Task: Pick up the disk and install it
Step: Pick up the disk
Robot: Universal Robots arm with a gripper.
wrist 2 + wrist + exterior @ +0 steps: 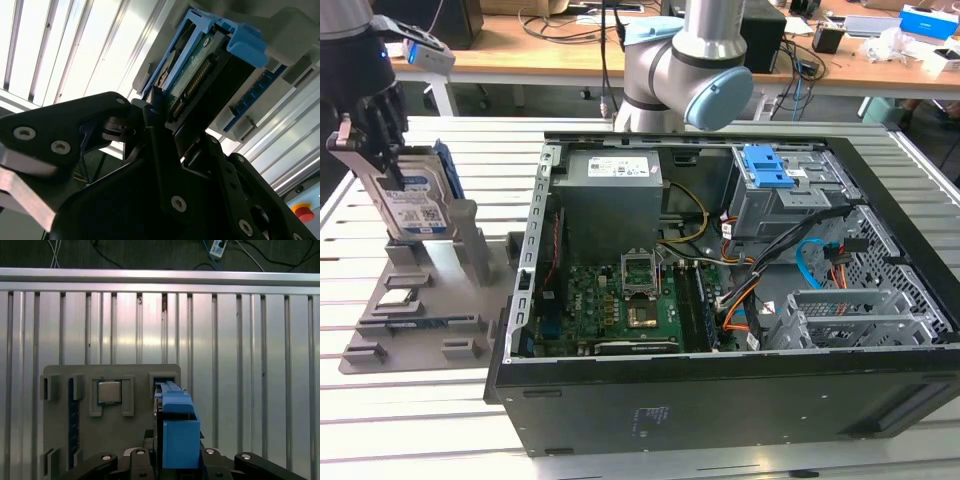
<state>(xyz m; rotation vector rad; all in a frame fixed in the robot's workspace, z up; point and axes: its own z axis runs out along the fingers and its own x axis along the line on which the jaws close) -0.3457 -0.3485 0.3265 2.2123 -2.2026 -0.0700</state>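
So the disk (415,205) hasn't made it to the open PC case (720,400) yet. It's standing on edge in a slot of the grey holder (430,300), which sits on the slatted desk (420,420) just beside the case, on the exterior view's left of it. The gripper (382,160) is on the disk's upper end, on the side facing away from the case. In the second wrist view the fingers (160,150) look clamped on the blue-framed edge. A small square chip (109,391) lies flat in the same holder, near the disk
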